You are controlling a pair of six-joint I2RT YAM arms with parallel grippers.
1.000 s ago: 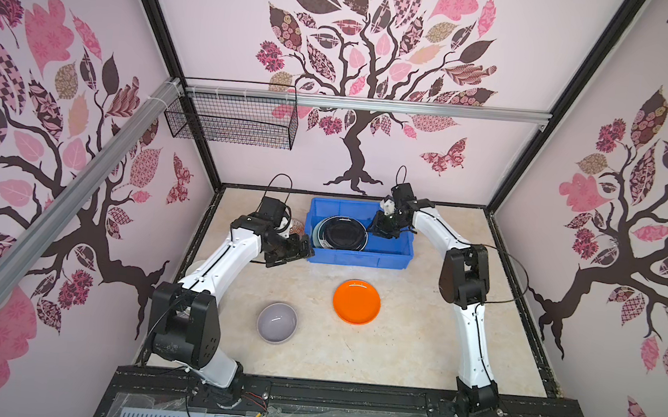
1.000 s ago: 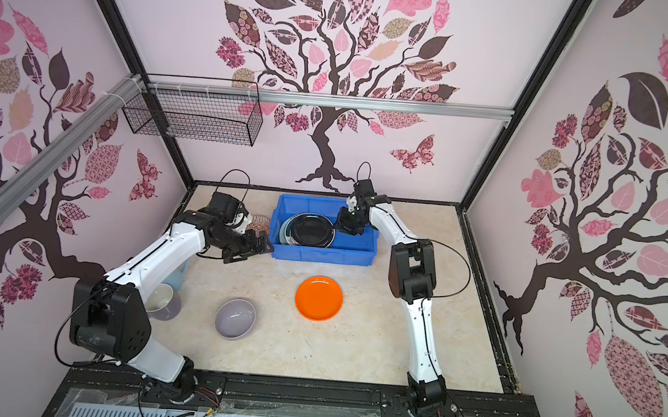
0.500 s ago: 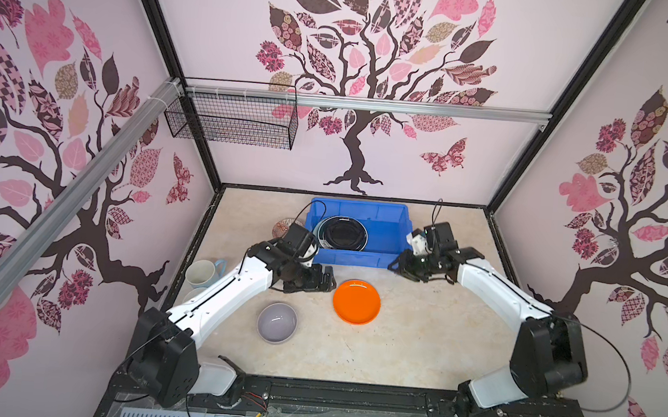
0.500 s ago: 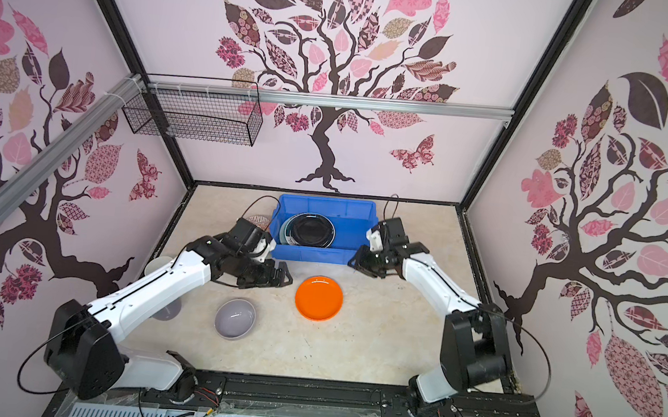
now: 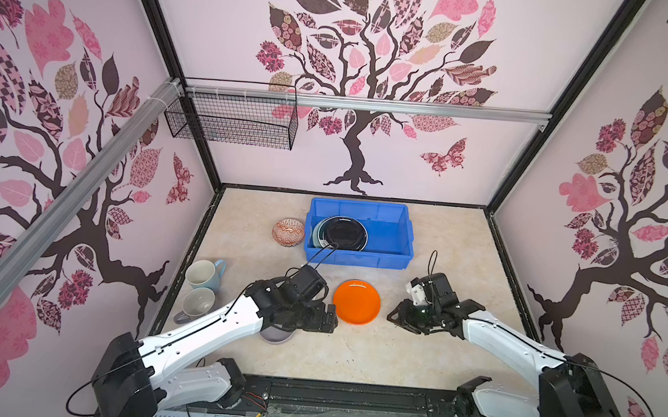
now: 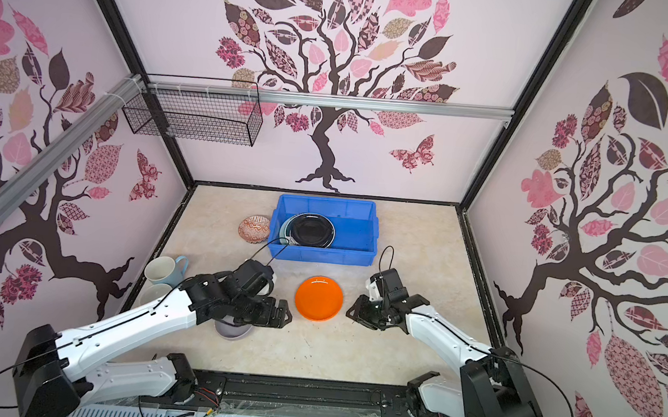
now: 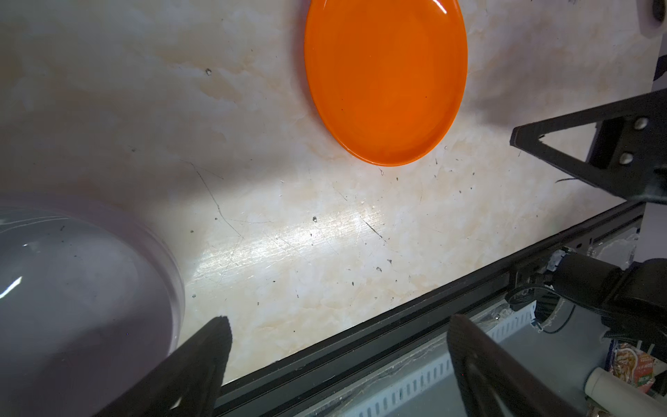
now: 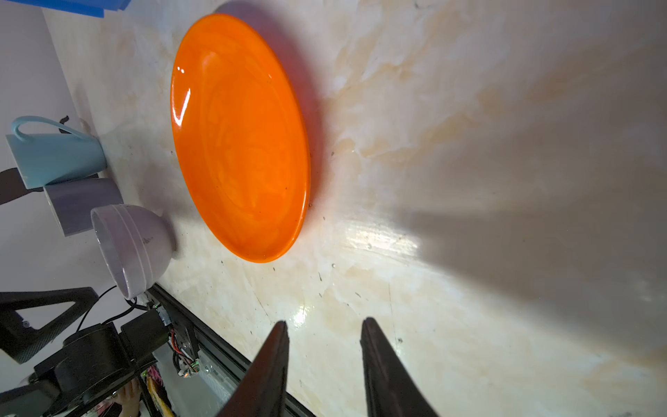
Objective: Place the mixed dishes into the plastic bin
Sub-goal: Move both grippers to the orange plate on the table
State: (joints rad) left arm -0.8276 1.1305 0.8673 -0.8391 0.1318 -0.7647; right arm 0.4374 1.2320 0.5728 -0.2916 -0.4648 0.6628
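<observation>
Both arms are hovering low on either side of the orange plate (image 5: 356, 302), which is lying flat on the table in front of the blue bin (image 5: 356, 258); the left gripper (image 5: 327, 321) is gaping wide and holding nothing, near the purple bowl (image 5: 276, 335); the right gripper (image 5: 393, 316) is standing partly parted, likewise empty; stacked plates (image 5: 342, 233) are already sitting in the bin; picking up the orange plate seems to be the step in hand; next, a finger is probably needing to slip under its thin rim.
</observation>
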